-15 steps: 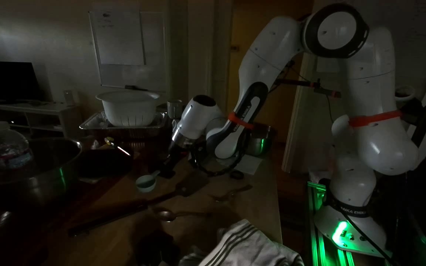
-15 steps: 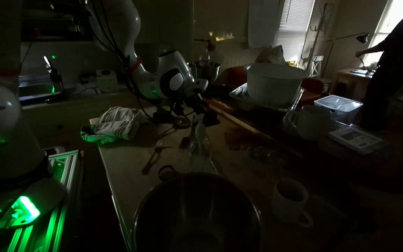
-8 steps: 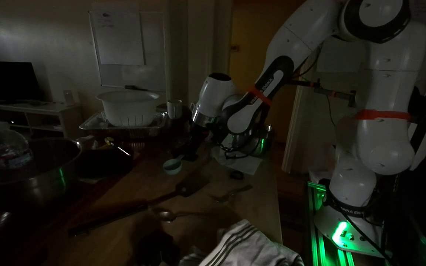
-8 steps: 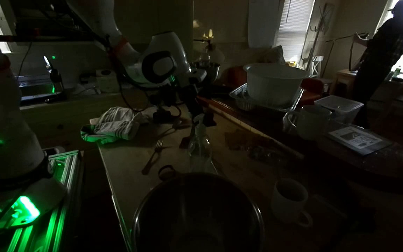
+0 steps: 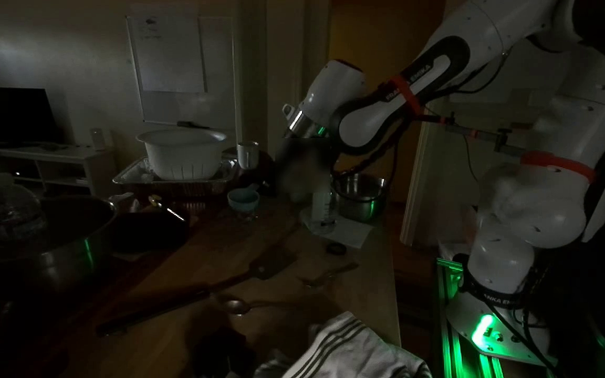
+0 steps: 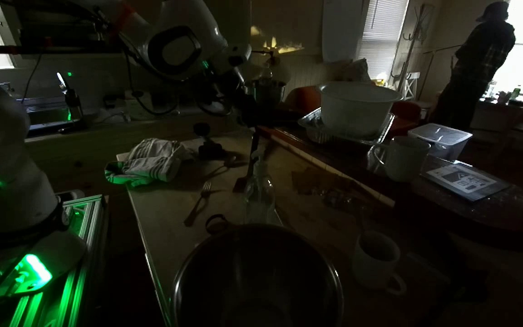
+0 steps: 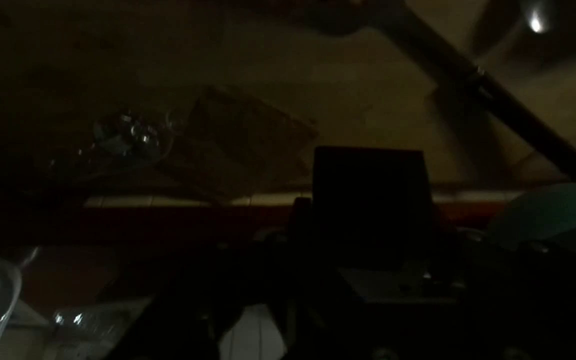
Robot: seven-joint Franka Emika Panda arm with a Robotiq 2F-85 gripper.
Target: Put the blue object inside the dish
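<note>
The blue object is a small pale blue-grey cup [image 5: 243, 198] with a short handle, seen in an exterior view. My gripper [image 5: 267, 184] is shut on the handle and holds the cup in the air over the far side of the table. In the wrist view the cup shows as a dim teal curve [image 7: 558, 210] at the right, beside the black gripper [image 7: 368, 195]. In an exterior view my gripper [image 6: 249, 116] is dark and hides the cup. I cannot tell which vessel is the dish: a white tub [image 5: 181, 155], a steel bowl [image 5: 373, 207] and a large steel bowl [image 5: 92, 252] show.
The white tub stands in a foil tray [image 5: 124, 178]. A spray bottle [image 6: 259, 195] stands behind the near steel bowl [image 6: 334, 272]. A spatula [image 5: 229, 283], spoon [image 5: 238, 306], fork [image 6: 204, 190] and striped towel [image 5: 355, 352] lie on the table. Mugs [image 6: 407, 156] stand at the side.
My gripper has risen with the cup and shifted away from the near table side. The arm has drawn back towards its base. The person in the background has moved.
</note>
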